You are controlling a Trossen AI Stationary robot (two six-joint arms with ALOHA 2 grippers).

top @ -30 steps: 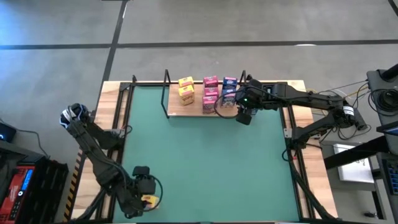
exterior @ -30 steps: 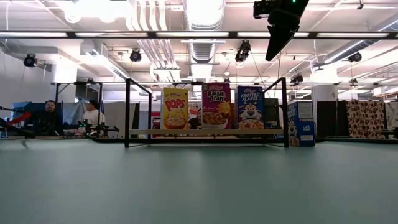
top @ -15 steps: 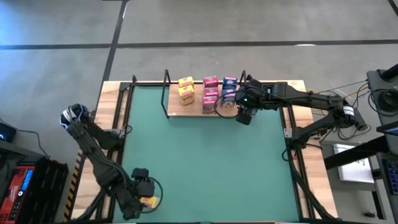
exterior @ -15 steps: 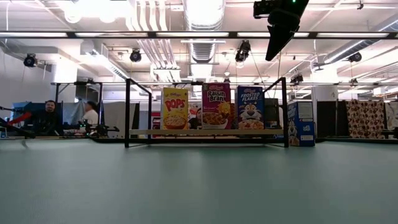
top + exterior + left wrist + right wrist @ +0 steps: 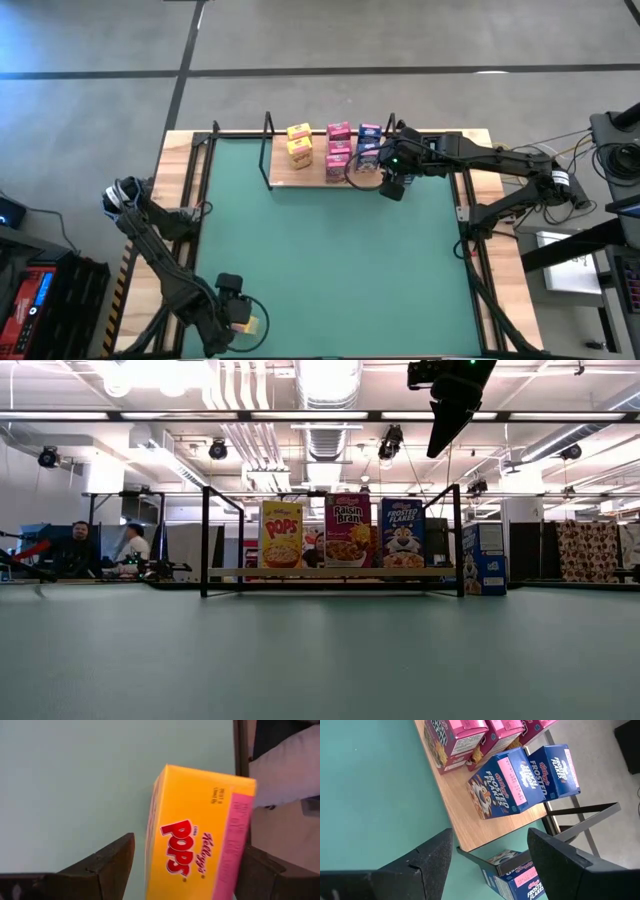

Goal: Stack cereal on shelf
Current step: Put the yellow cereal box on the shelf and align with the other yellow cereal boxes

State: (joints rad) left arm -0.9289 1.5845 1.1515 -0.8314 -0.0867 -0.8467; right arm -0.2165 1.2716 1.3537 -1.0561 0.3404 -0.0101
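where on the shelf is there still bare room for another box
The shelf is bare at its left end, between the black upright and the yellow boxes. From the pink boxes to the blue boxes it is crowded, with the right gripper alongside.

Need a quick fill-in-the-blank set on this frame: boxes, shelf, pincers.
1. The box between the left pincer's fingers is printed ____.
2. In the low view, the middle box on the shelf reads Raisin ____.
3. The right pincer hovers beside the shelf end holding the ____ boxes.
4. The blue box outside the shelf upright stands on the ____.

Missing: POPS; Bran; blue; table
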